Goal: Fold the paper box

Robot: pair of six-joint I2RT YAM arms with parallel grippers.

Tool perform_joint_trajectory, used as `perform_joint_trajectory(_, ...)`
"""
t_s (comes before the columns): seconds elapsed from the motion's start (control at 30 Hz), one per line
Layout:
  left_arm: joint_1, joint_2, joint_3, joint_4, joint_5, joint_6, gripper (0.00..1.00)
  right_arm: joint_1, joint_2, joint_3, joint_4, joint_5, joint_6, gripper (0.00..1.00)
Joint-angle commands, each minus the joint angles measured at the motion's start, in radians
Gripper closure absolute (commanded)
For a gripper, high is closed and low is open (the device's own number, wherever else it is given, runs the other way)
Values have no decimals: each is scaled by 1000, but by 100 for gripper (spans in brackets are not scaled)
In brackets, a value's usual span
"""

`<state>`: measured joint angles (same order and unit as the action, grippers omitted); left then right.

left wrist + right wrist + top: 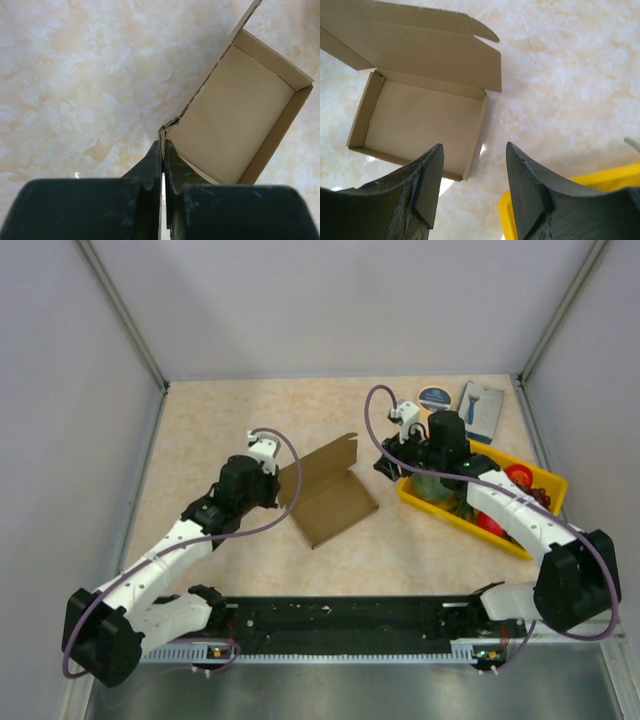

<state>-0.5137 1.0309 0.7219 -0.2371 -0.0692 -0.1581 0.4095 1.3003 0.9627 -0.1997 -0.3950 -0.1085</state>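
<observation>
Pinching the paper box (330, 502) at its 9 o'clock end, the left gripper (274, 483) is seen clamped on a thin cardboard corner, the fingers pressed almost together in the left wrist view (163, 146). The carton is set on the table (220, 420) near its middle, between the two arms, with walls raised and the lid (316, 462) standing open along its 11 o'clock side. Its long axis is laid from about 8 o'clock to 2 o'clock. The right gripper (390, 466) is held at the box's 3 o'clock, near it but apart from it, over the near rim of the yellow tray (437, 511), with its jaws spread wide and nothing between them. From that gripper (472, 167) the box (420, 117) lies toward 8 o'clock. Closing the lid is judged to be what remains, and the free right arm is the better placed for it.
</observation>
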Motion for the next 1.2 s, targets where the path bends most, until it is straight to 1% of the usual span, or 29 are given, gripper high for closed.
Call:
perform_joint_trajectory(0.0, -6, -35, -10, 48, -14, 26, 100, -8, 78, 21, 232, -126, -59, 46)
perform_joint_trajectory(0.03, -6, -37, -12, 48, -12, 28, 100, -8, 102, 27, 273, -128, -84, 46)
perform_joint_trajectory(0.1, -8, -35, -7, 48, -3, 34, 100, -14, 175, 79, 272, -152, -105, 46)
perform_joint_trajectory(0.13, -8, -32, -4, 47, -3, 34, 100, -33, 197, 97, 264, -192, -117, 45)
perform_joint_trajectory(0.2, -8, -26, -4, 47, 2, 35, 100, -63, 243, 142, 278, -357, -125, 45)
perform_joint_trajectory(0.3, -11, -15, 1, 42, 6, 38, 100, -67, 329, 223, 250, -387, -134, 41)
perform_joint_trajectory(0.4, -14, -5, 10, 36, 5, 40, 100, -69, 401, 294, 203, -404, -167, 41)
perform_joint_trajectory(0.5, -16, -12, 5, 45, -1, 40, 100, -66, 458, 360, 132, -430, -213, 44)
perform_joint_trajectory(0.57, -16, -12, 2, 47, -3, 40, 100, -67, 471, 369, 140, -435, -214, 44)
perform_joint_trajectory(0.73, -17, -11, 8, 45, -15, 45, 100, -67, 470, 361, 123, -469, -226, 53)
perform_joint_trajectory(0.83, -19, -6, 16, 45, -24, 43, 100, -67, 459, 344, 102, -476, -240, 62)
perform_joint_trajectory(1.0, -22, 18, 30, 47, -34, 43, 100, -60, 418, 257, 192, -482, -206, 69)
perform_joint_trajectory(1.03, -23, 20, 30, 47, -37, 42, 100, -60, 422, 257, 192, -484, -209, 69)
perform_joint_trajectory(1.1, -25, 15, 30, 47, -38, 42, 100, -61, 432, 265, 216, -458, -209, 59)
perform_joint_trajectory(1.17, -26, 14, 27, 48, -38, 38, 100, -61, 455, 281, 211, -447, -207, 55)
